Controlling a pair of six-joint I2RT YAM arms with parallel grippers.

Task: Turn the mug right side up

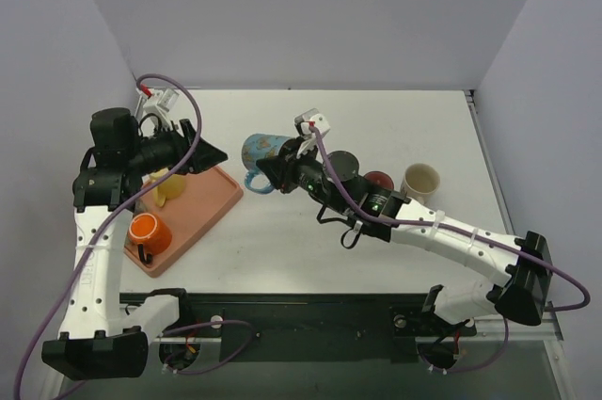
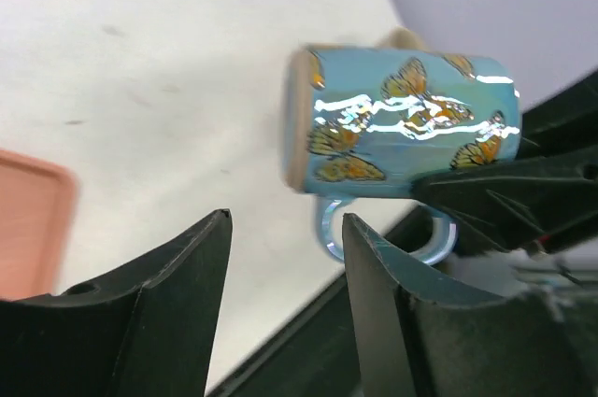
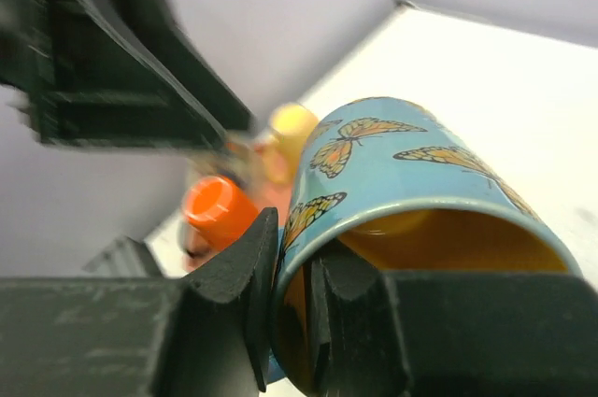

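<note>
The blue mug with orange butterflies [image 1: 261,151] lies on its side, held high above the table left of centre, its handle pointing down towards the near side. My right gripper [image 1: 275,167] is shut on its rim. In the right wrist view one finger is inside the mug [image 3: 411,163] and the other outside, at the gripper [image 3: 294,248]. My left gripper [image 1: 212,157] is open and empty above the tray's far corner, pointing at the mug. The left wrist view shows the mug [image 2: 402,121] beyond the open gripper [image 2: 285,219].
A pink tray [image 1: 202,207] at the left holds an orange mug [image 1: 149,233] and a yellow object [image 1: 169,185]. A cream cup [image 1: 420,181] and a dark red cup [image 1: 379,181] stand behind the right arm. Walls enclose the back and sides.
</note>
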